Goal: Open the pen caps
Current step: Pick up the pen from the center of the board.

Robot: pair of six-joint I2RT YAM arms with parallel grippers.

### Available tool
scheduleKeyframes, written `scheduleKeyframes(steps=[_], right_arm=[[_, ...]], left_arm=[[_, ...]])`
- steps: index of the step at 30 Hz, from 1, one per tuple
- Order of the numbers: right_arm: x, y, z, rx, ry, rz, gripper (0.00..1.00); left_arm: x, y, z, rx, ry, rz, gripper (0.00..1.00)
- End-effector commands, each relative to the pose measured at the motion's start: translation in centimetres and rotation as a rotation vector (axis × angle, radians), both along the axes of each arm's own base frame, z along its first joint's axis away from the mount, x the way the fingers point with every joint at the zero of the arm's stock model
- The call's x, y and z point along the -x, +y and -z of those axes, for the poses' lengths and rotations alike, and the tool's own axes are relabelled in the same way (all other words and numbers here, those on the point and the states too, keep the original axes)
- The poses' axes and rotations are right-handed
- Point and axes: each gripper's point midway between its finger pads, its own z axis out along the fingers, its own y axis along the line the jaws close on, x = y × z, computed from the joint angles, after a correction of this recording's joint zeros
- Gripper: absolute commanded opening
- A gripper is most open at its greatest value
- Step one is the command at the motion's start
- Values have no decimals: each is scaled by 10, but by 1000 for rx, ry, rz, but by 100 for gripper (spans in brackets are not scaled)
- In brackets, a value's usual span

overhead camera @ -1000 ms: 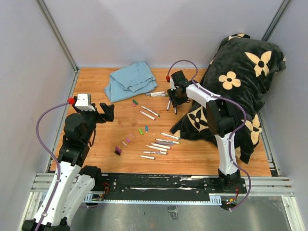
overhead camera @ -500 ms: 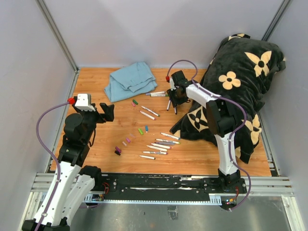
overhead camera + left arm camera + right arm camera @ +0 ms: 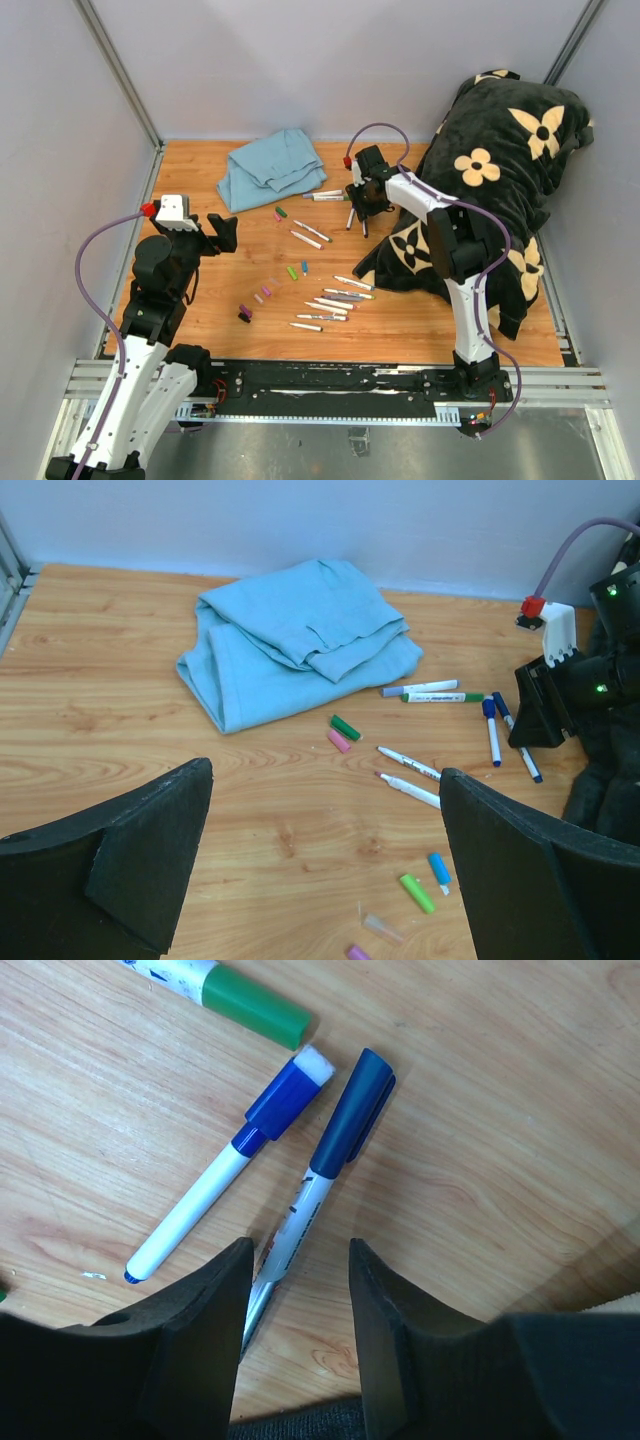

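You're looking into a robot test cell, a lab rig. Plain grey walls [image 3: 300,70] box you in on three sides, held by bare metal posts [image 3: 121,72]. The table [image 3: 400,335] is a wood sheet set in that frame, and a slotted rail [image 3: 560,383] runs along its near edge with the left arm [image 3: 160,280] and right arm [image 3: 460,250] bolted on. Purple cables [image 3: 380,127] loop off the wrists. Props lie about: a cloth [image 3: 270,168], a blanket [image 3: 510,140], pens [image 3: 333,304], loose caps [image 3: 292,272].

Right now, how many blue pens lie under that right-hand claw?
2. The dark blue pen shows between the right gripper's fingers; the lighter blue pen lies beside it. More could hide under the arm.
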Motion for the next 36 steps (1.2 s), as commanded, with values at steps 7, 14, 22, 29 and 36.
scheduleKeyframes(steps=[7, 14, 22, 29, 36], right_arm=[[5, -4, 14, 14, 45, 2, 31], [6, -2, 9, -9, 47, 9, 20], [7, -7, 13, -8, 61, 25, 22], [7, -9, 13, -9, 62, 32, 23], [4, -7, -1, -64, 54, 26, 2]], left_arm=[[-1, 2, -6, -12, -30, -4, 99], [-1, 2, -6, -11, -31, -5, 99], [-1, 2, -5, -12, -30, -4, 99], [-1, 2, -6, -12, -31, -5, 99], [-2, 2, -5, -12, -29, -3, 99]])
